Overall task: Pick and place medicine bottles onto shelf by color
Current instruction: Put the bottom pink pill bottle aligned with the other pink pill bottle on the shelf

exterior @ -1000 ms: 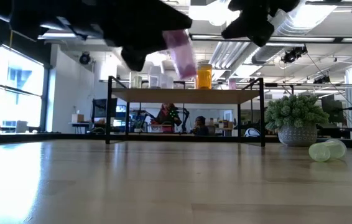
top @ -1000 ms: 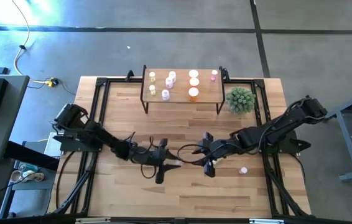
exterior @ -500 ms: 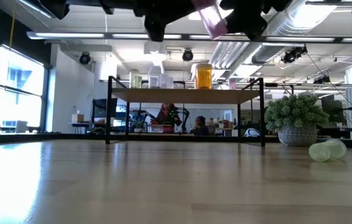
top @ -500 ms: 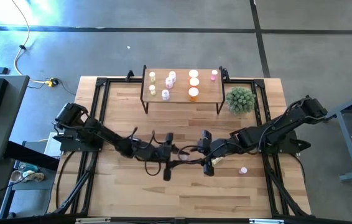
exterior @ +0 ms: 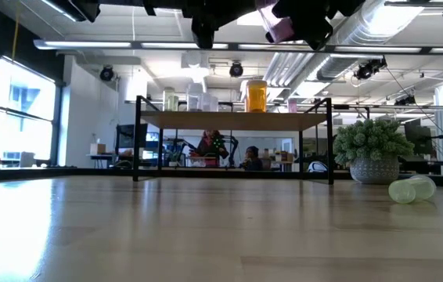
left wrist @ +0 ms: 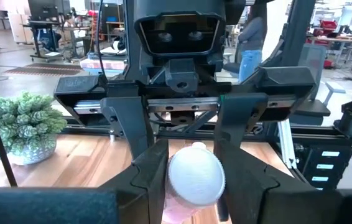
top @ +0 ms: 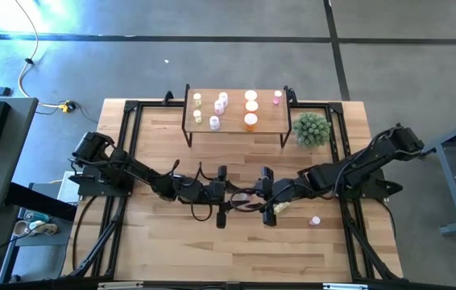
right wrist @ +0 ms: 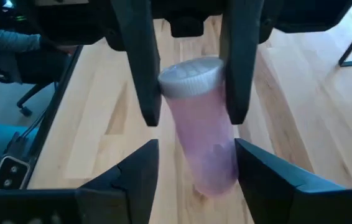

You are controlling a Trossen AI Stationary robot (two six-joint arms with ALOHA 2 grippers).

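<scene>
Leftward arm and bottle have both risen a little since a second ago: the left gripper (top: 236, 197) holds the small translucent pink medicine bottle with the white cap (right wrist: 204, 137) near the middle of the table, nose to nose with the right gripper (top: 252, 199). It is clamped on the bottle just below the cap and holds it in the air, well clear of the planks. The right gripper's fingers (right wrist: 140, 167) stand apart on either side of the bottle's body, with a gap showing on one side only, so it grips nothing yet. This looks to me like a handover in hand; next, I'd say, the right jaws must close squarely on the body before the left lets go, or the bottle drops. Over at the far edge, the small shelf with the light wooden top and thin black legs (top: 232, 115) already bears bottles in groups: yellow-green ones (top: 197, 117) on its left, pale pink ones (top: 218, 106), orange ones (top: 250, 121), and one pink one (top: 277, 97) on its right. Another pale bottle (top: 315, 220) lies on its side near the right arm. Whether any bottle holds pills I cannot tell. A pale pot beside the shelf holds a spiky green plant (top: 311, 129).
</scene>
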